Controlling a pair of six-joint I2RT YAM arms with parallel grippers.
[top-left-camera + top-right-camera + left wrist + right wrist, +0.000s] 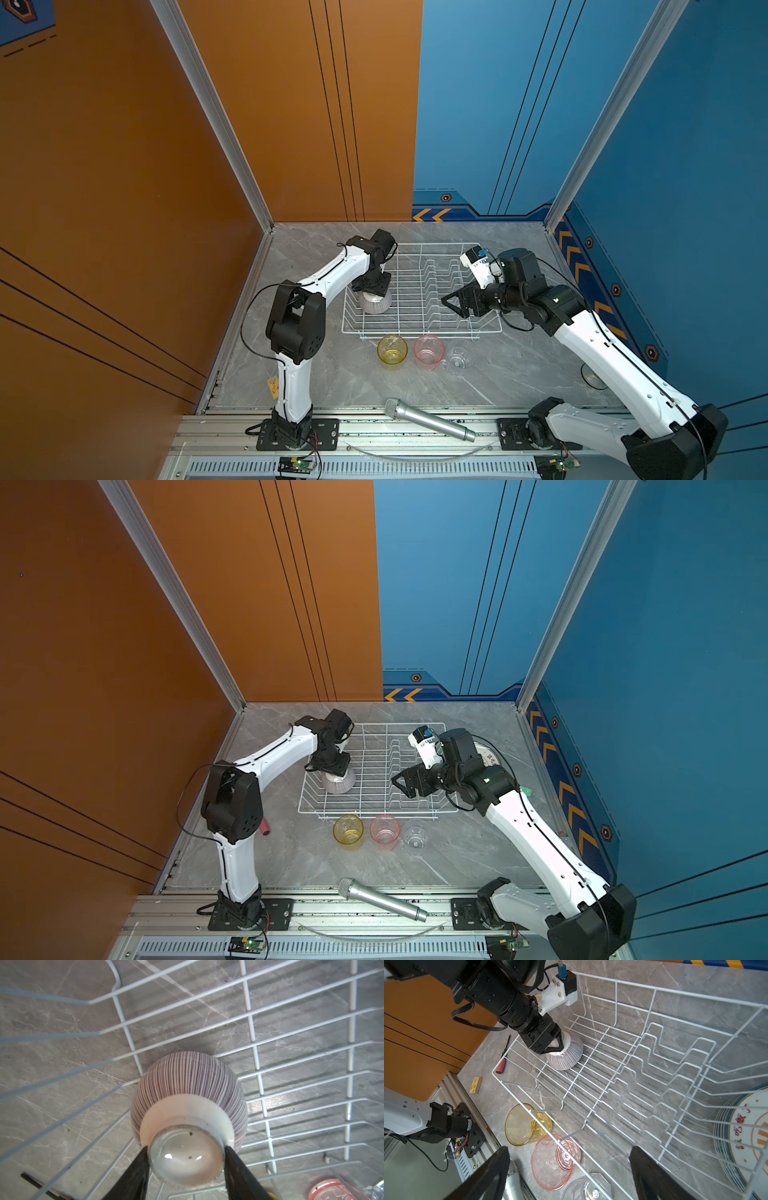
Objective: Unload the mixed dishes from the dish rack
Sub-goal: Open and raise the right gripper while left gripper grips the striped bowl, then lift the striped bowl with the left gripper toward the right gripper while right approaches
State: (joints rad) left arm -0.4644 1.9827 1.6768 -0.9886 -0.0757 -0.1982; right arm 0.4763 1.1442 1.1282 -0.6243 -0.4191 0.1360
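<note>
Straddling the upturned striped bowl point(187, 1080), the left gripper point(186, 1150) is closing on the bowl's white foot, one finger at each side. The bowl sits mouth-down on the wires at the left end of the dish rack point(415, 332). The right gripper point(452, 306) hangs above the rack's right end, jaws wide apart and empty. A yellow tumbler point(392, 350), pink tumbler point(429, 352) and clear tumbler point(459, 354) stand in a row on the table point(332, 374) just in front of the rack. A stack of plates point(743, 1115) lies outside its right wall.
</note>
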